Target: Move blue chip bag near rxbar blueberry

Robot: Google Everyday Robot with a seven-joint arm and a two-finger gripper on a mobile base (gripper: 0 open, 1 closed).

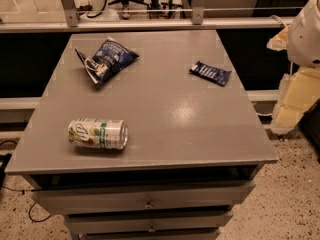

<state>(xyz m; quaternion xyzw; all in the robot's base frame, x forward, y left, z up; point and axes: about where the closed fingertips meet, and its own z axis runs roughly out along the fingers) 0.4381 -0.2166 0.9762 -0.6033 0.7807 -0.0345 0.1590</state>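
Note:
The blue chip bag point(106, 59) lies on its side at the back left of the grey table top point(165, 119), puffy, navy, with white lettering. The rxbar blueberry point(210, 73), a small flat dark-blue wrapper, lies at the back right of the table, well apart from the bag. My arm's white shell point(306, 31) and my gripper point(292, 101) show at the right edge of the view, off the table's right side and touching neither object.
A white-and-green soda can point(98, 133) lies on its side at the front left of the table. Drawers point(148, 202) run below the front edge. A rail and a ledge point(150, 24) run behind the table. Speckled floor lies at the right.

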